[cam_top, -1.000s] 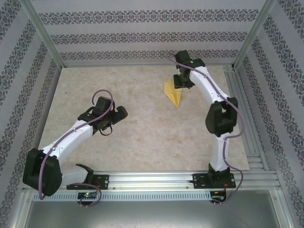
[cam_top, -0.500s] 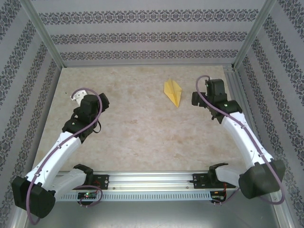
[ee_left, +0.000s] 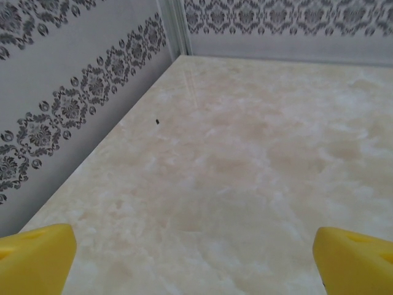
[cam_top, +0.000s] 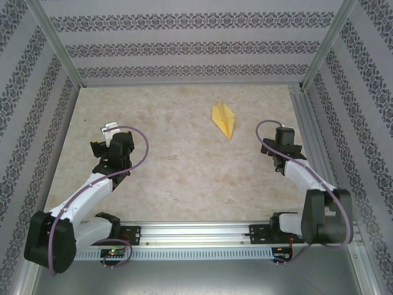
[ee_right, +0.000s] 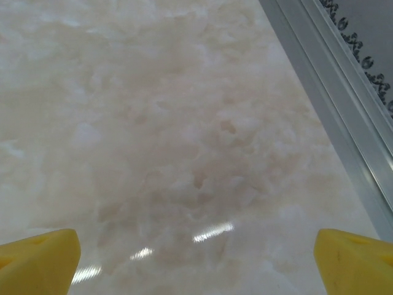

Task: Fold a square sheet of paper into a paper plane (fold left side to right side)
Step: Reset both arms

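Observation:
The paper plane (cam_top: 224,118) lies on the table at the back, right of centre: yellow-orange paper folded into a narrow dart, its tip pointing toward the near right. No gripper touches it. My right gripper (cam_top: 284,136) sits to the plane's right, drawn back near the right rail, jaws wide open; its yellow fingertips (ee_right: 43,258) frame bare tabletop. My left gripper (cam_top: 108,136) is far off on the left side, also wide open, with yellow fingertips (ee_left: 37,255) over bare table.
The marble-patterned table (cam_top: 178,160) is walled by patterned panels (cam_top: 184,43). An aluminium rail (cam_top: 310,132) runs along the right edge, close to my right gripper. The left wall (ee_left: 67,110) stands close to my left gripper.
My right gripper opened and pulled back to the near right. My left arm swung left and drew back. The plane stayed where it lay.

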Controlling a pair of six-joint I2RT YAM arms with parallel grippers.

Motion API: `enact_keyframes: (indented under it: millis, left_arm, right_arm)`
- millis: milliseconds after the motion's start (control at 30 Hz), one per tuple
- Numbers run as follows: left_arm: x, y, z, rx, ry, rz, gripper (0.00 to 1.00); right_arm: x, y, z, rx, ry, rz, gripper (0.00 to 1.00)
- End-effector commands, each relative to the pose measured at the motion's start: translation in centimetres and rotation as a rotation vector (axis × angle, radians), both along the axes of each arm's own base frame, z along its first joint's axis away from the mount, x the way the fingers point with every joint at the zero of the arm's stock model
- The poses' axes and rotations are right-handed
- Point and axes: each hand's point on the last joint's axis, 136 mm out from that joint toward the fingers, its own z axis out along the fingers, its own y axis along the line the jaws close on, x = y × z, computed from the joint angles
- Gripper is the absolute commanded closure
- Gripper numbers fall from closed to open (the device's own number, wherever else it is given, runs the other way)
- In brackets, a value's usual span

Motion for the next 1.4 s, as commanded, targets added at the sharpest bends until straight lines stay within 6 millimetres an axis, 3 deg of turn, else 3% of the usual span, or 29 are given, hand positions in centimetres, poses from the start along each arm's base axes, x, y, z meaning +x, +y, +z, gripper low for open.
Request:
enact_keyframes:
  millis: [0, 233, 333, 433, 633, 833, 1367]
  left_arm:
    - [1.9, -0.1, 0.5, 0.022, -0.09, -0.09, 0.0]
    - [3.4, 0.0, -2.4, -0.01, -0.148, -0.21, 0.0]
    - [4.7, -0.4, -3.5, -0.052, -0.104, -0.271, 0.0]
    - [5.3, -1.6, -3.1, -0.097, -0.182, -0.34, 0.0]
    - [6.6, -3.2, -6.6, -0.107, -0.116, -0.434, 0.0]
    - [7.3, -3.7, -6.5, -0.104, -0.099, -0.464, 0.0]
    - [7.3, -3.8, -6.6, -0.102, -0.095, -0.464, 0.0]
  right_arm:
    - [3.6, -0.1, 2.9, -0.052, -0.187, 0.046, 0.02]
    - [6.3, 2.5, 5.3, -0.01, -0.412, 0.198, 0.02]
    - [6.9, 3.4, 5.3, 0.023, -0.421, 0.24, 0.02]
    - [7.0, 3.9, 5.0, 0.028, -0.491, 0.262, 0.02]
    - [6.1, 3.9, 4.5, 0.023, -0.547, 0.265, 0.02]
    - [6.0, 3.0, 4.4, 0.021, -0.543, 0.222, 0.02]
    - [6.0, 3.2, 4.4, 0.004, -0.543, 0.22, 0.02]
